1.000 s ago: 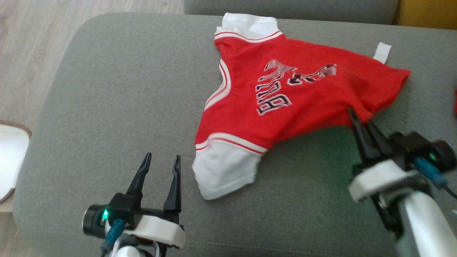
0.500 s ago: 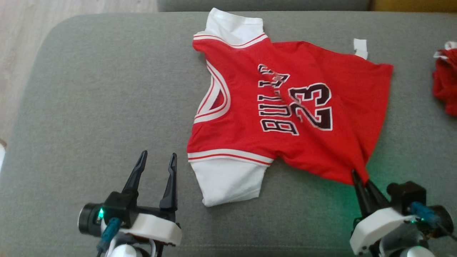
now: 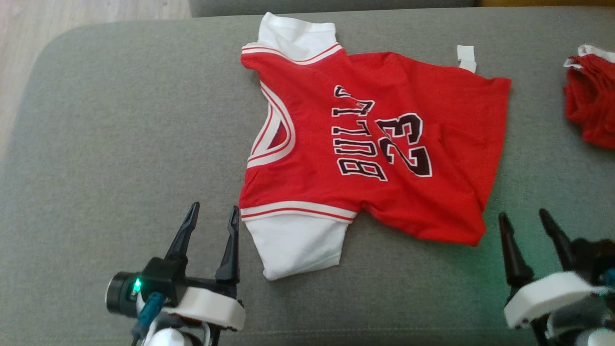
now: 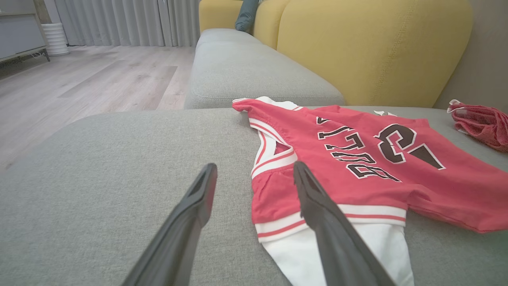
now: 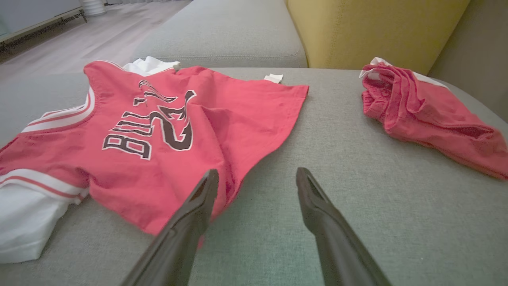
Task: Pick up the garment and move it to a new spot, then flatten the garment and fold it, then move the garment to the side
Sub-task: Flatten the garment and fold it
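The garment is a red jersey with white sleeves and black "BULLS 23" lettering, lying spread on the grey sofa seat, slightly rumpled at its near hem. It also shows in the left wrist view and the right wrist view. My left gripper stands open just left of the near white sleeve, holding nothing. My right gripper is open just right of the jersey's near red corner, apart from it, with nothing between its fingers.
A second crumpled red garment lies at the right of the seat, also seen in the right wrist view. Yellow sofa backrest stands behind. Wooden floor lies beyond the seat's left edge.
My right gripper had been shut on the jersey's near red corner, dragging it toward me. It has now opened, let the corner drop flat, and drawn back to the right. The camera has shifted.
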